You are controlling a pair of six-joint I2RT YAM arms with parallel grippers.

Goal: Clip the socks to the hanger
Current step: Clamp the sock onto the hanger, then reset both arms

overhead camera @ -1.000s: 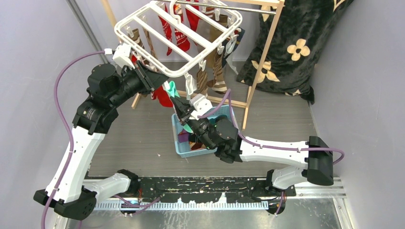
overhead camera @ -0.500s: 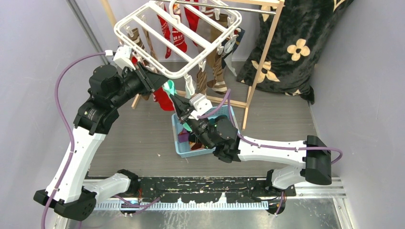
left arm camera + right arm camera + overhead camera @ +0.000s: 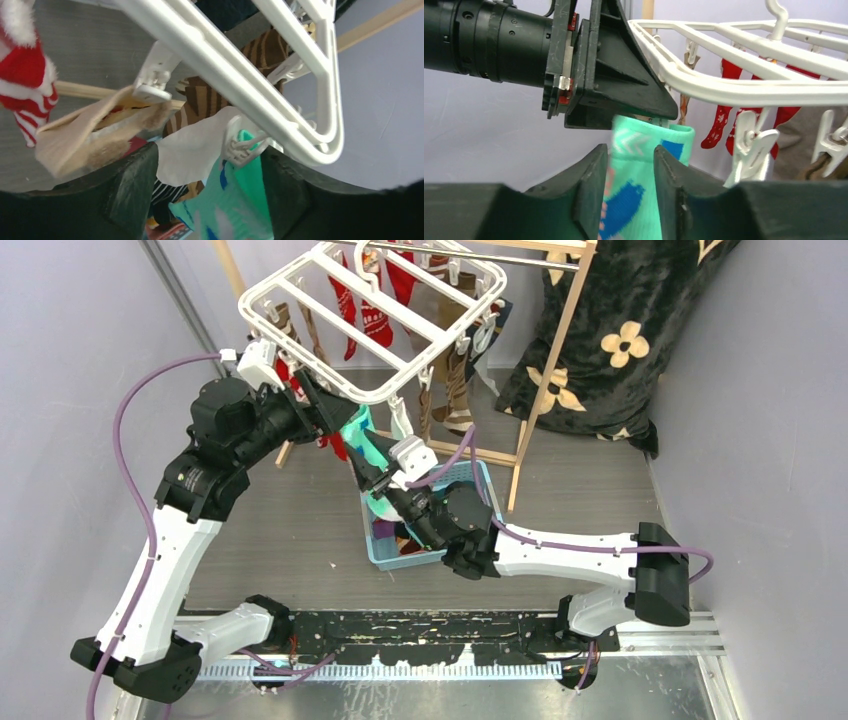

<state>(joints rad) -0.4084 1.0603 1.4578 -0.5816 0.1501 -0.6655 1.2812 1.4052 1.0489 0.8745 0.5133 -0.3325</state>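
Observation:
The white hanger [image 3: 372,318] hangs from the wooden frame's rod, with several socks clipped under it. A teal sock [image 3: 363,436] with blue marks hangs by its cuff from a white peg [image 3: 244,146] at the hanger's near corner. My left gripper [image 3: 335,416] is open, and its fingers [image 3: 127,187] stand on either side of that peg without pressing it. My right gripper [image 3: 630,150] is just below, open, and the teal sock [image 3: 636,185] runs loosely between its fingers [image 3: 591,192]. A tan sock [image 3: 90,137] and a red-white striped sock [image 3: 25,87] hang on neighbouring pegs.
A light blue basket [image 3: 478,482] with more socks sits on the table under the right wrist. The light wooden frame [image 3: 545,370] stands behind, in front of a black furry cushion with cream flowers [image 3: 620,330]. Grey walls close in on both sides.
Both grippers have opened. The left jaws came off the peg, which now pinches the teal sock's cuff. The right jaws have let go of the sock, and the right arm shifted slightly left.

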